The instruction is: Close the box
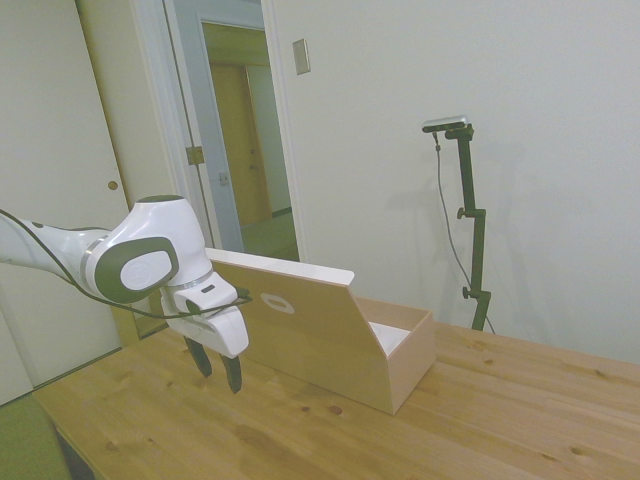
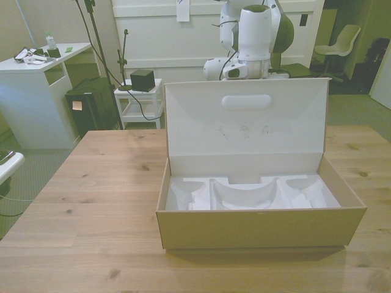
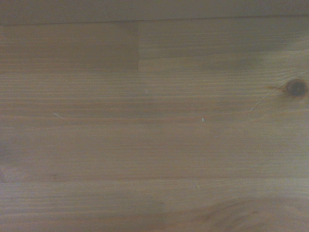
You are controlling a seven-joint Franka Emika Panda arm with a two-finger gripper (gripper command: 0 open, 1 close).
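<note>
Cardboard, light brown outside and pale inside: the box (image 2: pixel 259 227) lies lengthwise on the wooden table (image 1: pixel 480 420), its hinged lid (image 2: pixel 244 125) standing nearly upright along the rear edge. The jaws (image 1: pixel 217 368) hang low behind that lid, just beside its outer face and close above the table, empty and fully open, tips pointing down. The wrist view shows bare planks and a strip of the box along the top edge.

Judged step: approach to the lid's back. To close it well, contact should fall high on the outer face, near the oval cutout (image 1: pixel 277 302), so the push tips the lid forward about its hinge instead of sliding the whole box across the table; the push should then follow the lid down.

A moulded white insert (image 2: pixel 250 196) fills the interior, lying below the rim, so nothing appears to obstruct closing. Beyond the table stand a white desk (image 2: pixel 36 91), a small white side table (image 2: pixel 139 104) and a chair (image 2: pixel 342 43), all well apart from the jaws.
</note>
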